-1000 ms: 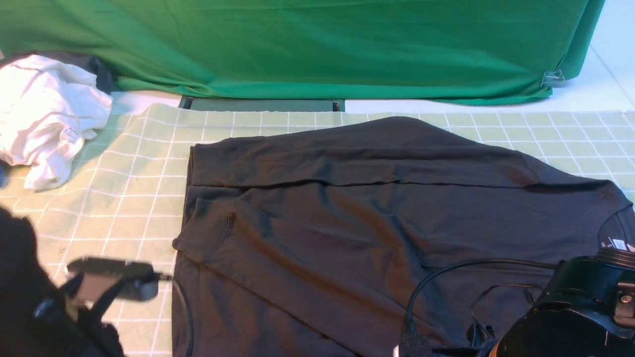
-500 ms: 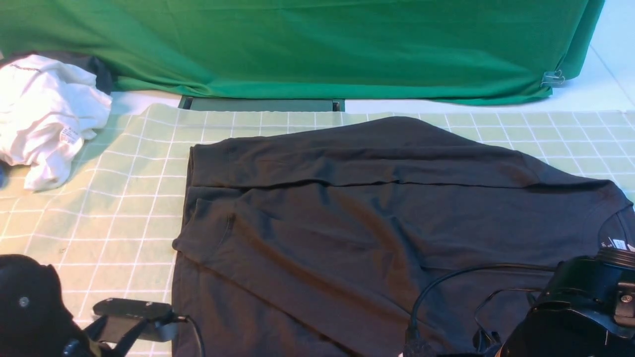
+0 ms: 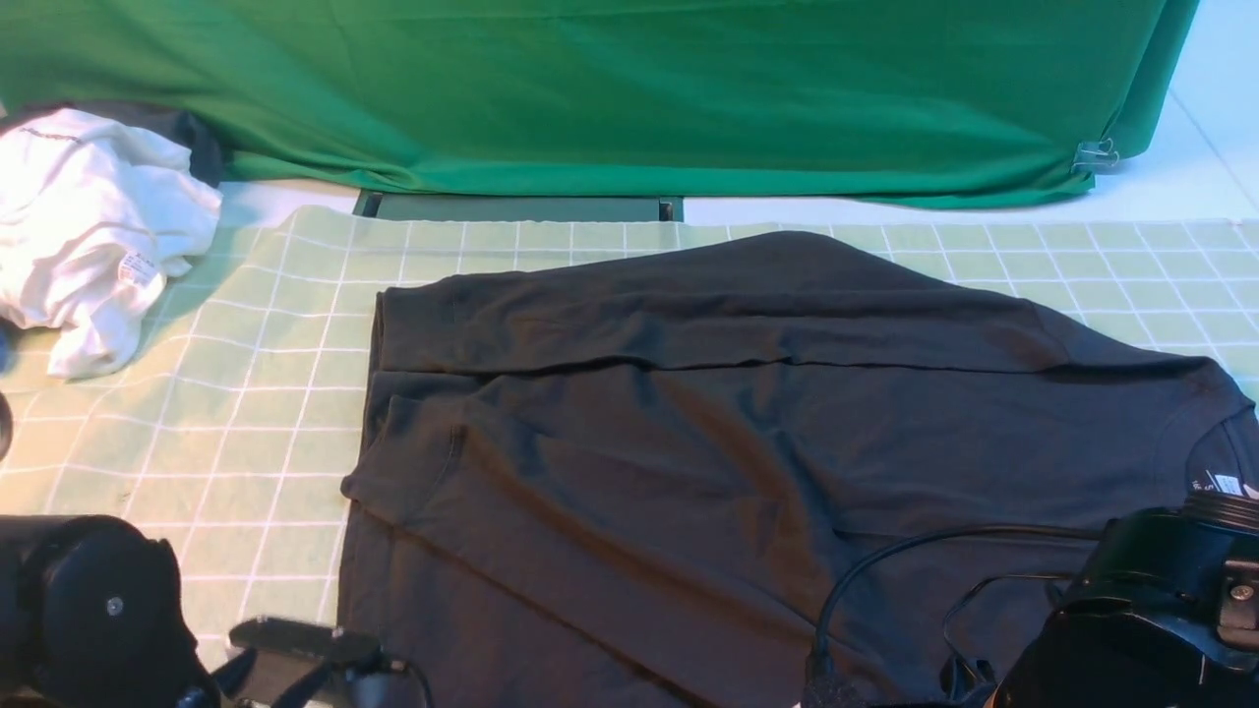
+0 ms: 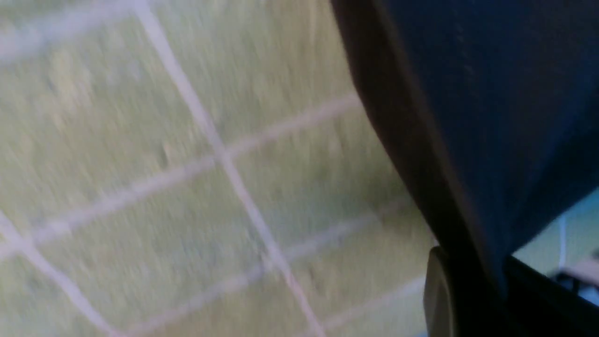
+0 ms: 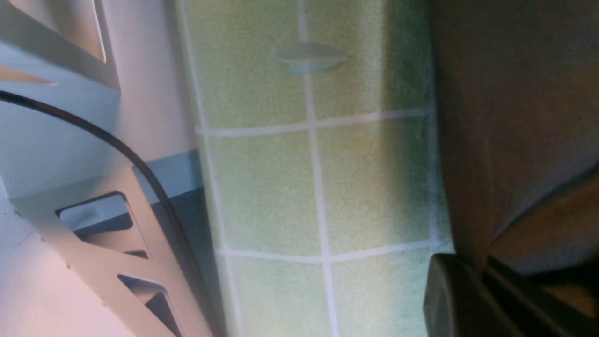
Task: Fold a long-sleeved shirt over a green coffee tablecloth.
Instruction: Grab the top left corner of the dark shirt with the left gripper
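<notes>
My left arm (image 3: 89, 610) sat low at the near left corner, its round black housing just above the green coffee tablecloth (image 3: 246, 393). My left gripper (image 4: 477, 285) was pinched together on the near left edge of the long-sleeved shirt (image 3: 689, 442). In the blurred wrist view, dark cloth ran down between a pale rounded pad and a black finger.

Far back on the left, a crumpled white garment (image 3: 89, 226) with a small printed tag lay partly on the tablecloth's corner. The tablecloth itself was flat, pale mint and finely grained, ruled into squares by thin white lines.

The shirt lay across the middle of the tablecloth, a soft matte charcoal knit. One sleeve was folded along its far side, and shallow creases ran diagonally over the body. Behind it a smooth deep-green cloth (image 3: 590, 88) hung in loose folds, with a metal clip (image 3: 1094, 155) at its right end.

At the right, the shirt's collar showed a small white neck label (image 3: 1225, 484). A thin black cable (image 3: 885, 560) curved over the fabric to my right arm (image 3: 1161, 610), which crouched bulky and glossy at the near right corner. My right gripper (image 5: 482, 290) was clamped on the shirt's edge beside bare tablecloth squares.
</notes>
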